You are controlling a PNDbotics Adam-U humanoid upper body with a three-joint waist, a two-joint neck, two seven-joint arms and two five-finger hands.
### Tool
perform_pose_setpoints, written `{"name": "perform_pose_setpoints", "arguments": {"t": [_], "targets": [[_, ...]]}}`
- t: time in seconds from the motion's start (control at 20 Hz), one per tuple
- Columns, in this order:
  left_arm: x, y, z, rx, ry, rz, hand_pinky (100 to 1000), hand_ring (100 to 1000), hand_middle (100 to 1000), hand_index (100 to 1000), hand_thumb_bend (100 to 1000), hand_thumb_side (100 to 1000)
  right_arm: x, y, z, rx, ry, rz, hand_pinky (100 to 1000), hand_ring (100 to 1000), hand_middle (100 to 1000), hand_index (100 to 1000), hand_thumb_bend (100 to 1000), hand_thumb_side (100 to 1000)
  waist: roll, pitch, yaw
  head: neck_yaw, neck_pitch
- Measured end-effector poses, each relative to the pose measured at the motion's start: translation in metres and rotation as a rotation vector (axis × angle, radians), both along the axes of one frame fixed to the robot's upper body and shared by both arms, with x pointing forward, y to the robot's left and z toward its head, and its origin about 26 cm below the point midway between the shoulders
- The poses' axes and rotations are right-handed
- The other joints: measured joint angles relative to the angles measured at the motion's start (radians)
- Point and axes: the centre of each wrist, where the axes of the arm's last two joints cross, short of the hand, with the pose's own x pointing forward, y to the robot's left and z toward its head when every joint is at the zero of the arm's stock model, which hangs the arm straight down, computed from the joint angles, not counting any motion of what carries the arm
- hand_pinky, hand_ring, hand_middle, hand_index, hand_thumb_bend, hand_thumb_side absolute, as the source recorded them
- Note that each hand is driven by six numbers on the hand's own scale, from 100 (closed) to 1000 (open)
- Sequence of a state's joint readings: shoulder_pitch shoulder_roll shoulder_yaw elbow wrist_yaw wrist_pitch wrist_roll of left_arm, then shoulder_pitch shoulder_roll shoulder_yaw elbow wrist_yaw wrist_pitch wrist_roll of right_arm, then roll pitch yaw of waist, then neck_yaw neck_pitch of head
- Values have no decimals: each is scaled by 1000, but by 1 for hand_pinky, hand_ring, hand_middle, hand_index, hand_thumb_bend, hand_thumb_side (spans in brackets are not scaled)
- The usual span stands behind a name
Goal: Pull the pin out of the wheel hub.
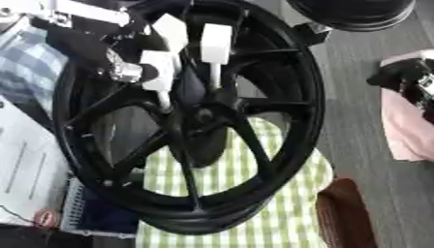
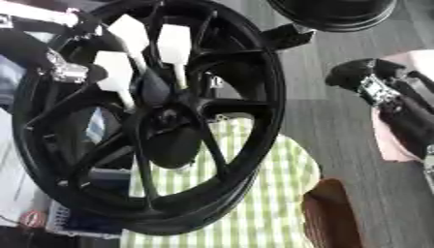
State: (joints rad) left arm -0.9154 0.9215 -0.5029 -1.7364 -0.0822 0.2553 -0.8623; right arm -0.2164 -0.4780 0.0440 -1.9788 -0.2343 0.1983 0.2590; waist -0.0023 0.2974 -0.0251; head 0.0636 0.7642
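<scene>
A black spoked wheel [image 1: 288, 72] lies flat, face up, and fills the middle of both views. Its hub [image 1: 203, 115] is dark, and I cannot make out a pin in it. My left hand [image 1: 161, 65] comes in from the upper left, in front of the spokes. Its black fingers [image 1: 215, 43] point at a slant toward the hub, spread apart. A white block shows between them. My right hand [image 2: 379, 91], black with silver joints, hangs at the right edge over a pink cloth, well away from the wheel.
A green-and-white checked cloth [image 1: 288, 193] lies under the wheel. A second black wheel [image 1: 352, 12] sits at the top right. A pink cloth [image 1: 407, 131] is at the right, a brown object [image 1: 343, 213] at the lower right, and white paper [image 1: 25, 160] and a blue crate [image 1: 85, 213] at the left.
</scene>
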Motion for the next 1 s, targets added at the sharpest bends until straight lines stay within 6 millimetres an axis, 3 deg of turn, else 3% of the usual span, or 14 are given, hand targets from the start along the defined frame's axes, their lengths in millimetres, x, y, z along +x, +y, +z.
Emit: {"name": "perform_pose_setpoints", "arguments": {"t": [0.65,1.0], "targets": [[4,-3,-3,22,-3,-11,802,733,717,846,232,508,0,1,0,7,0,0,962,806,671,716,100,649,0,5,-1,5,-1],[4,-4,-3,20,-10,-13,799,727,706,838,228,506,0,1,0,6,1,0,963,806,671,716,100,650,0,5,-3,5,-1]]}}
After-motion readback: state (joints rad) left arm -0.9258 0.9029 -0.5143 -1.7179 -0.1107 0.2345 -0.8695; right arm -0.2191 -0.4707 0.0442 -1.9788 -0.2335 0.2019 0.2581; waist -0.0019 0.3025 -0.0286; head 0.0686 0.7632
